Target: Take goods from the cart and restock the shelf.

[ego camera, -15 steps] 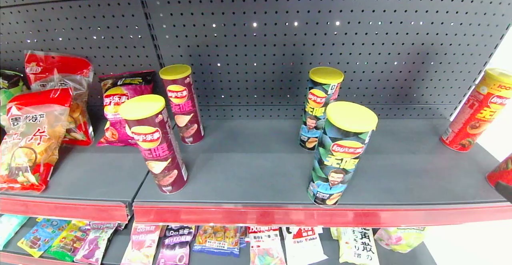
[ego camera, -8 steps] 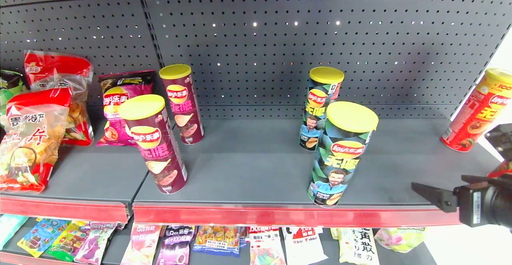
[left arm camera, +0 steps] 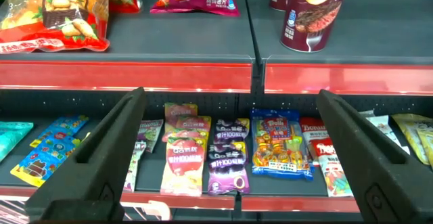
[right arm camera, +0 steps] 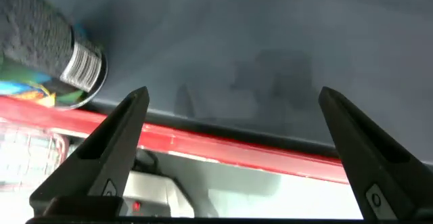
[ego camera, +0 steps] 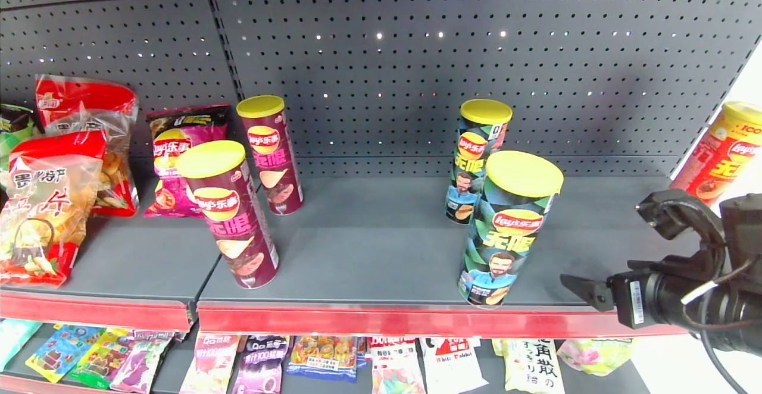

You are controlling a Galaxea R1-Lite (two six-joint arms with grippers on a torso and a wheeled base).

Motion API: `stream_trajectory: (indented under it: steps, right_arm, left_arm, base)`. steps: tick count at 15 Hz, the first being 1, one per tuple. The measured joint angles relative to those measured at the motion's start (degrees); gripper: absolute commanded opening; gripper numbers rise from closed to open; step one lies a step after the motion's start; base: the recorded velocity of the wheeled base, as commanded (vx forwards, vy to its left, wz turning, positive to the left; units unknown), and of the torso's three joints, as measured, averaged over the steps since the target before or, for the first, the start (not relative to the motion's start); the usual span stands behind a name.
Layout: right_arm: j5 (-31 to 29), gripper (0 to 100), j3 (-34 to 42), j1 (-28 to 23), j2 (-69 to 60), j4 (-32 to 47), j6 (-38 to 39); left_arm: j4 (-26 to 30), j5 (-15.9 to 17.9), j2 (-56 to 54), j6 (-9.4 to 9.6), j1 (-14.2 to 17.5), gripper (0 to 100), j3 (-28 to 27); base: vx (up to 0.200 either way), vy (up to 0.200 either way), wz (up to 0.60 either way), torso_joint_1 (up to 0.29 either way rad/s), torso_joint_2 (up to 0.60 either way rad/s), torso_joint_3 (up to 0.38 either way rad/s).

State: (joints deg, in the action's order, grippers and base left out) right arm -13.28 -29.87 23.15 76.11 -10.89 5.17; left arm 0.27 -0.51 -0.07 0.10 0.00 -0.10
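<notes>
On the grey shelf point(ego camera: 381, 245) stand two maroon chip cans point(ego camera: 229, 215) point(ego camera: 271, 153), two dark green chip cans point(ego camera: 512, 227) point(ego camera: 476, 156) and a red chip can point(ego camera: 717, 156) at the far right. My right gripper point(ego camera: 616, 251) hovers open over the shelf's right end, right of the front green can, with nothing between its fingers. In the right wrist view the right gripper point(right arm camera: 233, 149) spans bare shelf, with the green can's base point(right arm camera: 61, 68) to one side. My left gripper point(left arm camera: 230, 149) is open and empty, below the shelf's front edge, facing the lower shelf.
Snack bags point(ego camera: 53, 197) fill the shelf's left end, with a purple bag point(ego camera: 178, 156) behind the maroon cans. The red front lip point(ego camera: 417, 319) runs along the shelf. Small packets point(left arm camera: 203, 163) lie on the lower shelf. A pegboard wall point(ego camera: 417, 72) backs the shelf.
My right gripper has come in from the right edge and moved left over the shelf's end, now covering the red can's base. The red thing at the right edge is hidden.
</notes>
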Motion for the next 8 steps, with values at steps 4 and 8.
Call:
stream_trajectory:
  steps: [4, 8]
  right_arm:
    - [0.00, 100, 0.16, 1.65, 3.50, -5.72, 0.05]
    - [0.09, 100, 1.23, 2.45, 6.56, -9.97, -0.33]
  left_arm:
    - [0.00, 0.00, 0.00, 0.00, 0.00, 100, 0.00]
    - [0.00, 0.00, 0.00, 0.00, 0.00, 100, 0.00]
  base:
    - [0.000, 0.000, 0.00, 0.000, 0.00, 0.000]
    - [0.000, 0.000, 0.00, 0.000, 0.00, 0.000]
